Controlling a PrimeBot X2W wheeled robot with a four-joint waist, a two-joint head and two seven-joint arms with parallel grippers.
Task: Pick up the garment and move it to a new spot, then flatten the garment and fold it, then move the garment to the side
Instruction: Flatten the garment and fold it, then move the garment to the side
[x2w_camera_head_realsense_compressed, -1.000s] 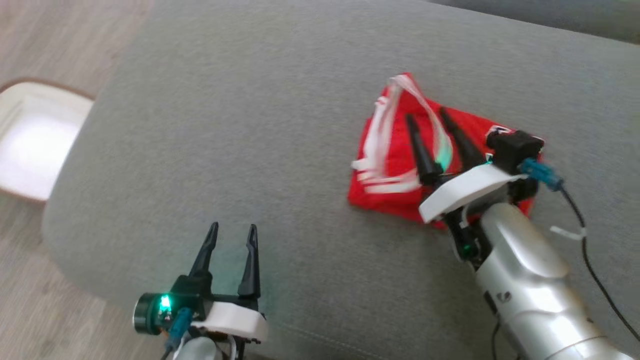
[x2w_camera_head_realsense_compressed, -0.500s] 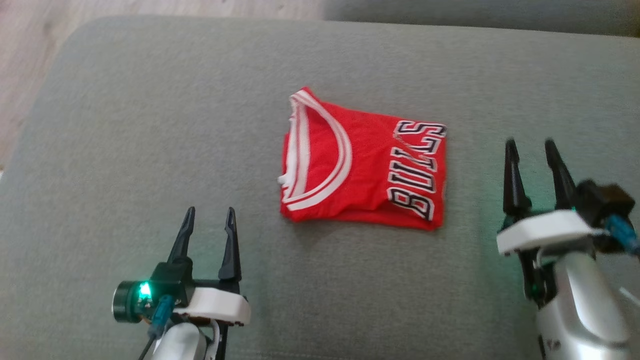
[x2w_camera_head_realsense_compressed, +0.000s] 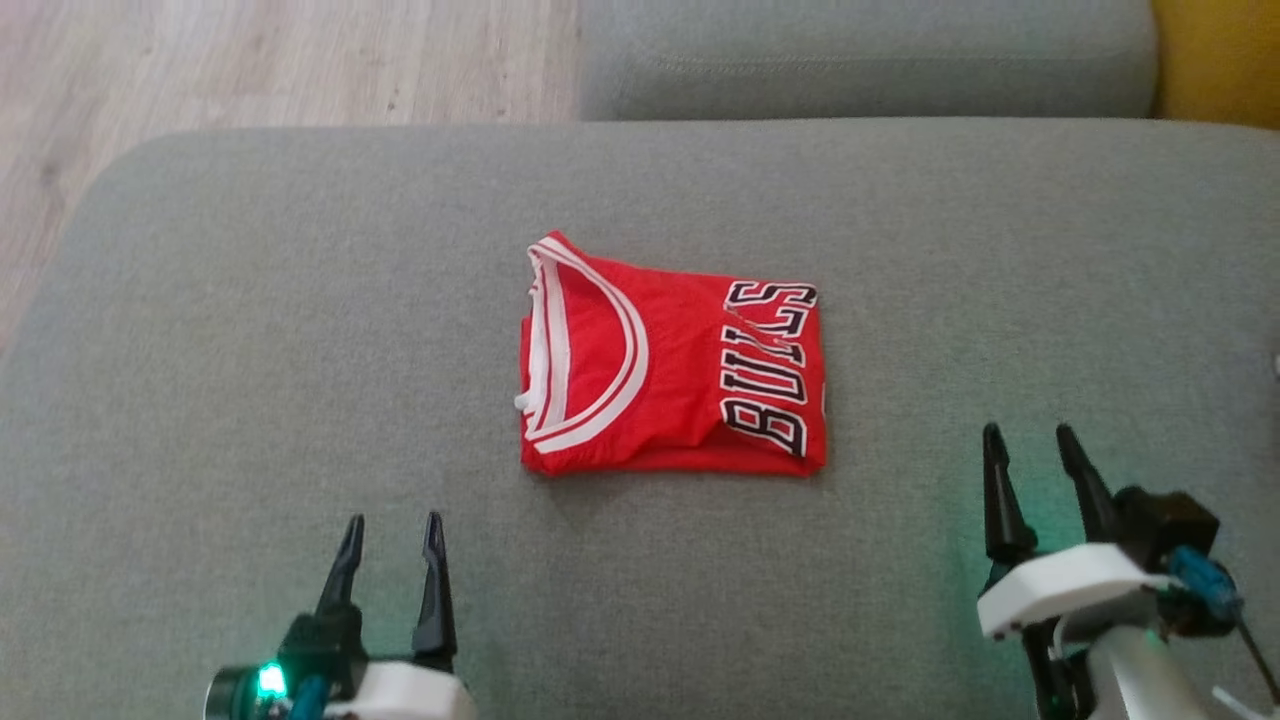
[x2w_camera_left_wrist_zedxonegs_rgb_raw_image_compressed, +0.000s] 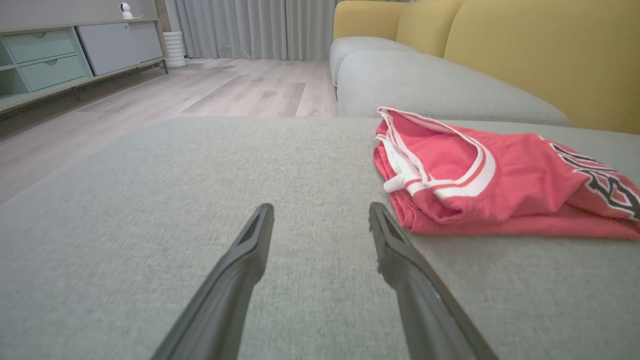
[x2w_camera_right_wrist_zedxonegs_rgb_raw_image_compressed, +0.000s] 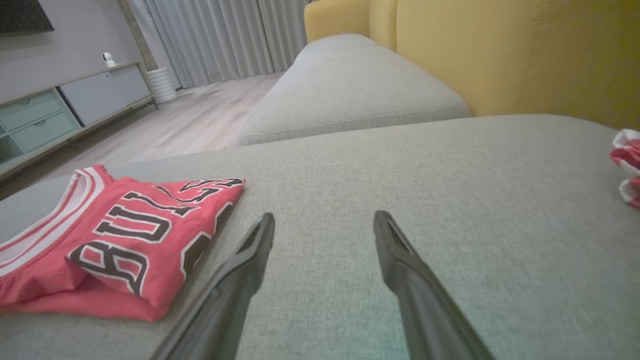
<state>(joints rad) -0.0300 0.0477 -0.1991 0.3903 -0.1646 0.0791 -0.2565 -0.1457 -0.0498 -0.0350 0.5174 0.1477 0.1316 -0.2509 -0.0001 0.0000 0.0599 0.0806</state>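
Red jersey fabric with white-and-red striped trim and black letters edged in white: the garment (x2w_camera_head_realsense_compressed: 670, 375) lies folded into a compact rectangle near the middle of the wide grey woven seat cushion (x2w_camera_head_realsense_compressed: 250, 350), well apart from all its edges. Its striped neckline is on the side toward the cushion's left edge, and the letters run along the side toward the right edge.

The left gripper (x2w_camera_head_realsense_compressed: 394, 520), with two long dark fingers, stands at the near edge of the cushion, to the near left of the garment. Its jaws are spread apart and there is nothing between them. The right gripper (x2w_camera_head_realsense_compressed: 1028, 432) stands toward the near right corner, also with jaws wide apart and empty, and apart from the garment.

In the right wrist view a small red-and-white piece of cloth (x2w_camera_right_wrist_zedxonegs_rgb_raw_image_compressed: 627, 165) lies at the cushion's right side. Behind the cushion are a second grey cushion (x2w_camera_head_realsense_compressed: 860, 50), a yellow backrest (x2w_camera_right_wrist_zedxonegs_rgb_raw_image_compressed: 500, 50) and a pale wooden floor (x2w_camera_head_realsense_compressed: 250, 60).
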